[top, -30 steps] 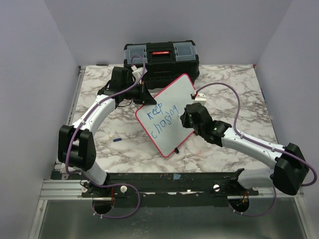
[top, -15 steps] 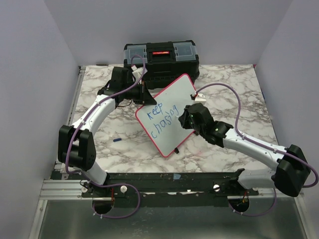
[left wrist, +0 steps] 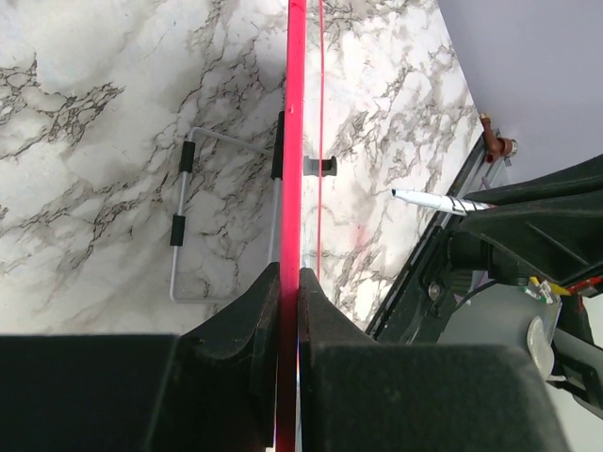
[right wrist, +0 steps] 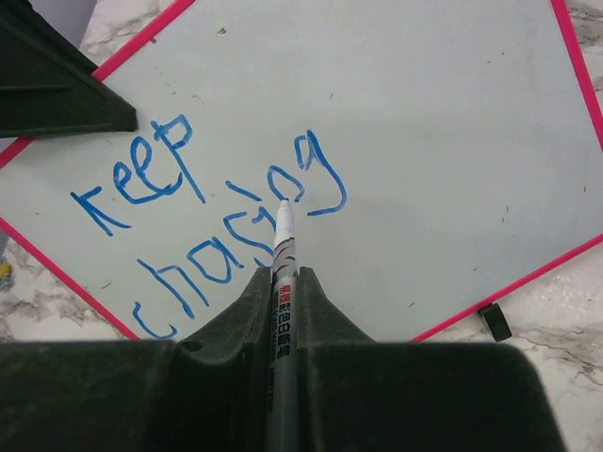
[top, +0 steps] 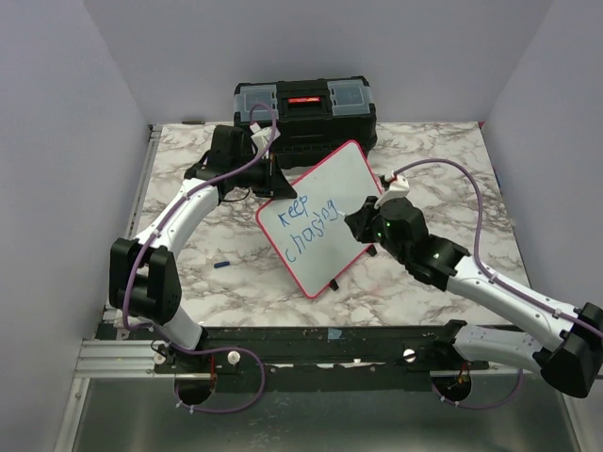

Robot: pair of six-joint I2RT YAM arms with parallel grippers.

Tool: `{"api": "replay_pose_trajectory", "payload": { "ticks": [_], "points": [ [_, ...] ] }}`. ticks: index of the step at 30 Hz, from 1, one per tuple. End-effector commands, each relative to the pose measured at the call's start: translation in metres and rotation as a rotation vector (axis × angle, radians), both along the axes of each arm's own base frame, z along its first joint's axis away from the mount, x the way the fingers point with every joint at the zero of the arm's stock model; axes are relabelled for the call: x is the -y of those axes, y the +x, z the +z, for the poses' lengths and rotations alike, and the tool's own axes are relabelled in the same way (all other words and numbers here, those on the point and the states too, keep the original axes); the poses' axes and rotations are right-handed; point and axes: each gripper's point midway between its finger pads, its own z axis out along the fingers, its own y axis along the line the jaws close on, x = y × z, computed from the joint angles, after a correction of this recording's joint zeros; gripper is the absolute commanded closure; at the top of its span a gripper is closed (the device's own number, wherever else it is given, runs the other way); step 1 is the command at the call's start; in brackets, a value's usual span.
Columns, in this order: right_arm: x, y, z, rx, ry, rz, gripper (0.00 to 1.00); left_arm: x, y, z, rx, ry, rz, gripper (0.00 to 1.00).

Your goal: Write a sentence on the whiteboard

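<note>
The whiteboard [top: 344, 179] with its red rim stands tilted on the marble table, mid-table. Blue words "keep chasing" [top: 303, 224] run in two slanted lines; no third word shows. My left gripper [top: 273, 185] is shut on the board's upper left rim [left wrist: 296, 141], which I see edge-on between its jaws [left wrist: 289, 275]. My right gripper [top: 366, 222] is shut on a white marker [right wrist: 283, 259]. The marker's tip points at the end of "chasing" [right wrist: 240, 240]. In the left wrist view the marker [left wrist: 429, 199] stands a little off the board's face.
A black toolbox [top: 304, 108] stands at the back behind the board. A small blue cap [top: 222, 266] lies on the table left of the board. The board's wire stand [left wrist: 179, 231] rests on the table behind it. A metal rail runs along the left edge.
My right arm has swung to the right and its gripper with the marker has drawn back a little from the board. The writing and the left arm are unchanged.
</note>
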Motion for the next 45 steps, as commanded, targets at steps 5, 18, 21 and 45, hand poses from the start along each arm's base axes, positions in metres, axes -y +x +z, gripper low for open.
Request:
{"api": "replay_pose_trajectory", "payload": {
  "ticks": [5,18,21,45],
  "points": [
    [0.018,-0.005,-0.01,0.011,-0.063,-0.031,0.99,-0.001,-0.004,0.036,0.108,-0.011,-0.006,1.0],
    [0.034,-0.011,-0.013,0.022,-0.094,-0.059,0.99,-0.006,-0.008,0.037,0.115,0.013,0.008,1.0],
    [0.036,-0.012,-0.013,0.02,-0.097,-0.057,0.99,-0.005,-0.007,0.036,0.114,0.012,0.006,1.0],
    [-0.053,-0.078,-0.051,-0.024,-0.175,0.339,0.99,-0.003,0.007,0.027,0.104,-0.015,0.071,1.0]
  ]
}}
